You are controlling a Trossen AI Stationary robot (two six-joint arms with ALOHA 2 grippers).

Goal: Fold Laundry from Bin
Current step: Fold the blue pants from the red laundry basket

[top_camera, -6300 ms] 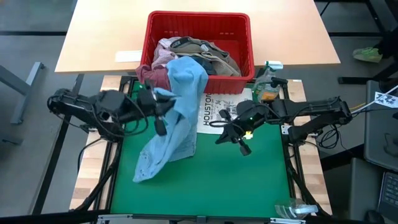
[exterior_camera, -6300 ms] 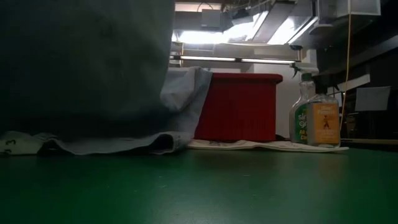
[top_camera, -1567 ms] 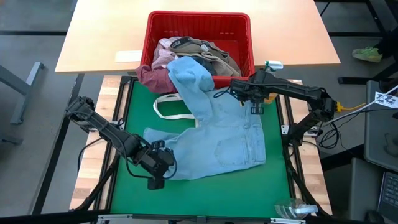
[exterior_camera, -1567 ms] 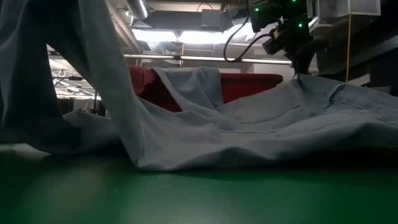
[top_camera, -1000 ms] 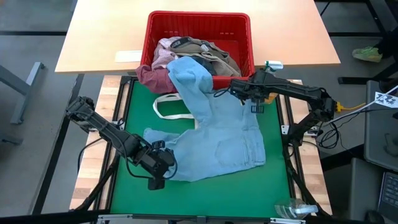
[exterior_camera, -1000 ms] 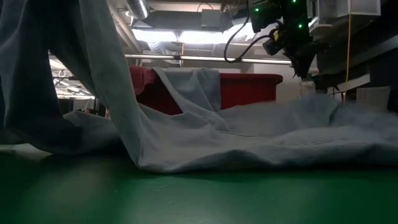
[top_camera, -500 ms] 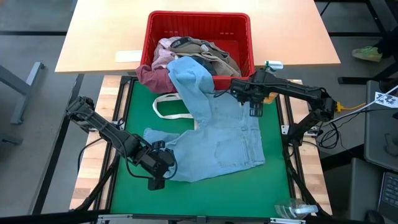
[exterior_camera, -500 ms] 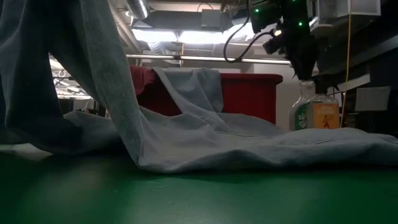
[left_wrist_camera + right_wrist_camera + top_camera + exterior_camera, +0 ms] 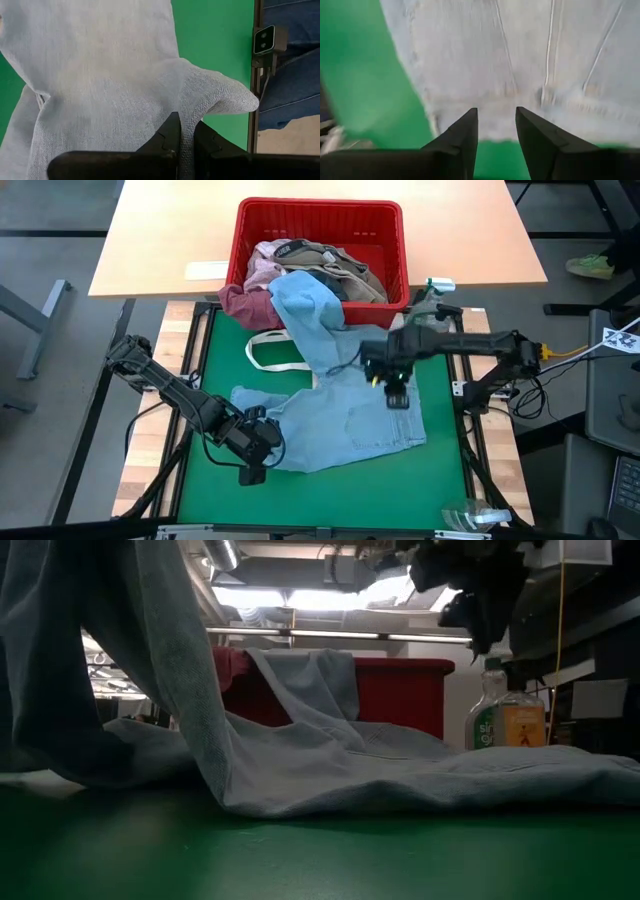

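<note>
Jeans point(image 9: 350, 405), light blue, sprawl across the green mat point(image 9: 330, 495), one leg trailing into the bin point(image 9: 320, 215). Left gripper point(image 9: 255, 452) pinches a hem; right gripper point(image 9: 395, 392) hovers parted, empty. Denim looks floppy, heavyish; grab waistband corners.

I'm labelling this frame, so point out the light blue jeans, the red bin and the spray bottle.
light blue jeans point(image 9: 365, 415): high view, seat panel spread on the mat.
red bin point(image 9: 318, 207): high view, far rim.
spray bottle point(image 9: 508, 730): low view, labelled body.

One red bin point(image 9: 320, 225) at twelve o'clock, one light blue pair of jeans point(image 9: 350, 405) spread out, two pincers, one spray bottle point(image 9: 487, 720), one orange-labelled bottle point(image 9: 523, 730).
</note>
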